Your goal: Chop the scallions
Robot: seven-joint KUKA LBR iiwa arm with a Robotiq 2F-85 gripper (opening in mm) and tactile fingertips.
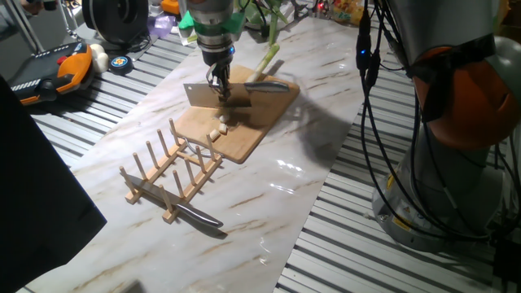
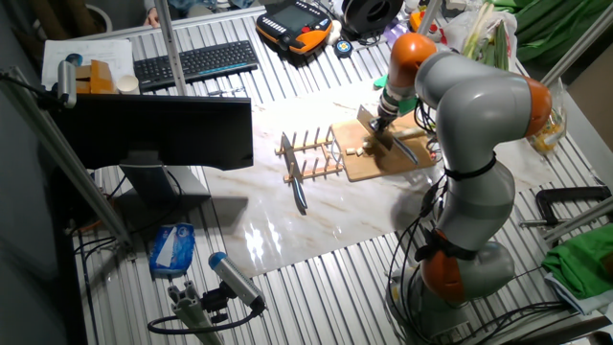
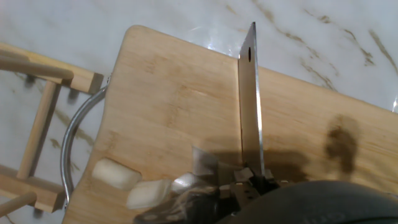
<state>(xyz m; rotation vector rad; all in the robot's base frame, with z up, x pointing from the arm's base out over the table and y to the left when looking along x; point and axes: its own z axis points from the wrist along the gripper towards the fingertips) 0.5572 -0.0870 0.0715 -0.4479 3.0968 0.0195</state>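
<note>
Hand view showed the cleaver (image 3: 250,106) edge-on, its thin blade running up the frame over the wooden cutting board (image 3: 174,106), with a small hole near the far tip. Its handle end vanished into the dark, blurred mass of the gripper (image 3: 249,183) at the bottom edge; the fingers themselves were too smeared and cropped there to separate. Two whitish cut chunks (image 3: 127,183) of scallion lay on the board near its metal handle loop (image 3: 78,140), just above the lower frame edge.

From one fixed view, the gripper (image 1: 218,85) reached down over the middle of the board (image 1: 244,122), clamped on the cleaver (image 1: 203,95), whose flat grey blade stuck out toward the board's rack side. The chunks (image 1: 218,128) sat on the board just below the blade. The scallions (image 1: 269,57), a long pale stalk, ran off the far edge of the board and its leafy tops were lost in the clutter behind. The cleaver's handle showed on the board's far side. The wooden peg rack (image 1: 171,171) stood just beside the board, with another knife (image 1: 195,216) resting in its near end.

From the other fixed view, the arm (image 2: 469,105) hid much of the board (image 2: 369,163), and the scallion was not distinguishable.
</note>
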